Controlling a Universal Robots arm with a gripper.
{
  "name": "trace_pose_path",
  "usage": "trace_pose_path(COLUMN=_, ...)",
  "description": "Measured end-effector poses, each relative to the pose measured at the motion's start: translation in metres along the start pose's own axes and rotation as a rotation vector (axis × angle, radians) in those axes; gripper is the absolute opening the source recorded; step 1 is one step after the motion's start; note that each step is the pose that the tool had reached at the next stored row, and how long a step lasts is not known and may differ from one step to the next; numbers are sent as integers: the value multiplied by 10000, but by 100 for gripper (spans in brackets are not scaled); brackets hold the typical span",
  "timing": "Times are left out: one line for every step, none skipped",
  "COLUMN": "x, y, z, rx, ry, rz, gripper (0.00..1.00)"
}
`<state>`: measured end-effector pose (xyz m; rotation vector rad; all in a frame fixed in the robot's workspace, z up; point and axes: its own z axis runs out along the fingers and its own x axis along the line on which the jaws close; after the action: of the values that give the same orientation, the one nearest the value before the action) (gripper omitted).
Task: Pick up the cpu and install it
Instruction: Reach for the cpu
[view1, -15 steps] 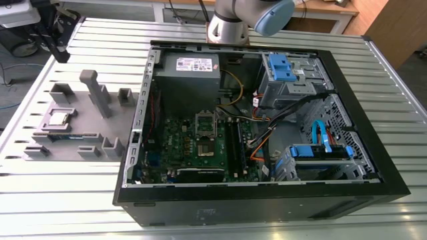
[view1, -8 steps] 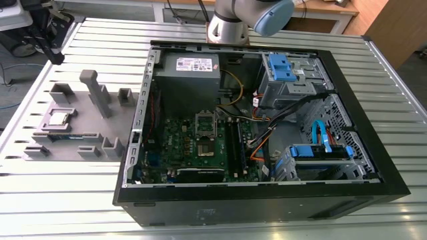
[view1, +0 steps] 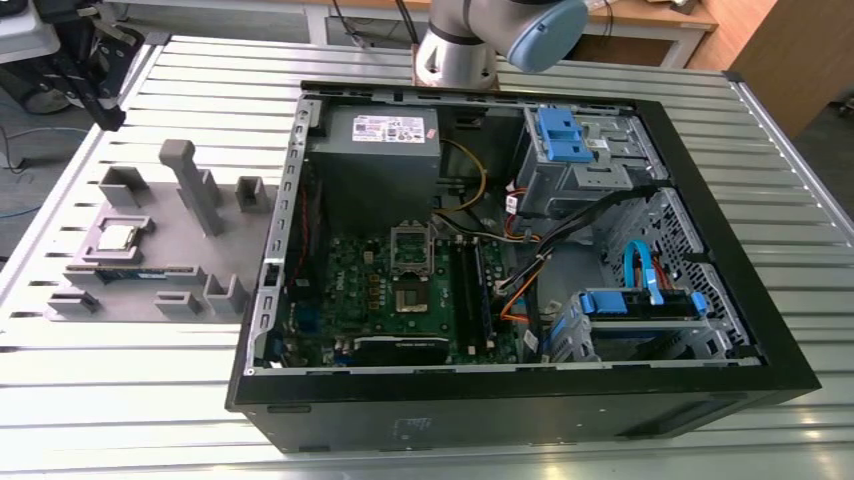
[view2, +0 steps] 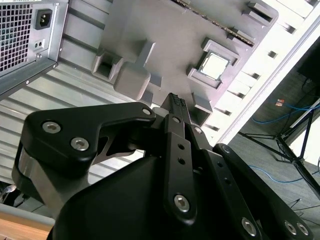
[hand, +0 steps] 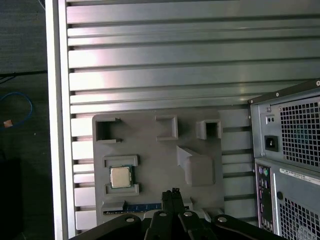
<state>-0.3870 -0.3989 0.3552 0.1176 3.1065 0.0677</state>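
Cpu (view1: 118, 237) lying flat, silver top up, in square pocket of grey tray (view1: 163, 228) on slatted tabletop (view1: 134, 400), beside open computer case (view1: 507, 415). Claw (hand: 173, 192) pinched together, empty, well apart from cpu.

Silver arm (view1: 457, 58), blue cap (view1: 545, 30), black gripper (view2: 175, 102)

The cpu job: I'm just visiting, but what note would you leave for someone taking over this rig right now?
The gripper is shut and empty, pointing at the grey holder tray, apart from the cpu.
The cpu lies in its recess on that tray, at the exterior view's left of the open computer case.
Done: nothing yet.
Left: the pick-up and the install.
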Motion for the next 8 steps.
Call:
trace_pose_path(x=0, y=0, z=5, rx=0, ry=0, rz=0, gripper=11)
trace_pose_path(x=0, y=0, z=5, rx=0, ry=0, rz=0, gripper=11)
trace_pose_path(x=0, y=0, z=5, rx=0, ry=0, rz=0, gripper=11)
trace_pose_path(x=0, y=0, z=5, rx=0, ry=0, rz=0, gripper=11)
trace_pose_path(x=0, y=0, z=5, rx=0, ry=0, rz=0, gripper=11)
trace_pose_path(x=0, y=0, z=10, rx=0, ry=0, rz=0, gripper=11)
trace_pose_path(x=0, y=-1, z=15, rx=0, ry=0, rz=0, gripper=11)
trace_pose_path(x=1, y=-1, z=15, rx=0, ry=0, rz=0, gripper=11)
